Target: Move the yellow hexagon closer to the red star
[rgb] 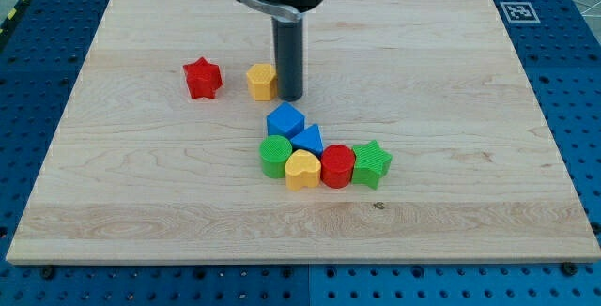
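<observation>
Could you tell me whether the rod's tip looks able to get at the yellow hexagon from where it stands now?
Probably yes. My tip stands right beside the yellow hexagon, on the view's right, with nothing between them. The red star lies on the view's left, past a bare gap of board.

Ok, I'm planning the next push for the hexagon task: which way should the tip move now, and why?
Probably a short push toward the view's left. My tip sits right against the yellow hexagon on its right side, and the red star lies left of the hexagon at about the same height, with bare board between them. A straight leftward slide should close that gap.
</observation>
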### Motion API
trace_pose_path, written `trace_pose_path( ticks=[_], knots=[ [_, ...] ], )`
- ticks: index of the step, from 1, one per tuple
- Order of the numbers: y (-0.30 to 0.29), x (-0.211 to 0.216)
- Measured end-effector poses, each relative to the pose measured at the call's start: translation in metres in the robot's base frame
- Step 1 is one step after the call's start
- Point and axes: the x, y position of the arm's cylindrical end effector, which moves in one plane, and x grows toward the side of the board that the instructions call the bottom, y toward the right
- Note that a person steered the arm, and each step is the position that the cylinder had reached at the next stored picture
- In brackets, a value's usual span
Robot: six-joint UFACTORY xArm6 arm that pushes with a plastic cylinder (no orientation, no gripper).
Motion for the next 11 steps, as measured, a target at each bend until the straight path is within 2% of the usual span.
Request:
trace_pose_path(
  ticks=[2, 3, 5, 8, 11],
  knots=[
    [-0.006, -0.038],
    [-0.014, -0.038],
    [0.024, -0.014],
    [-0.028, -0.006],
    [-0.046, -0.012]
  ],
)
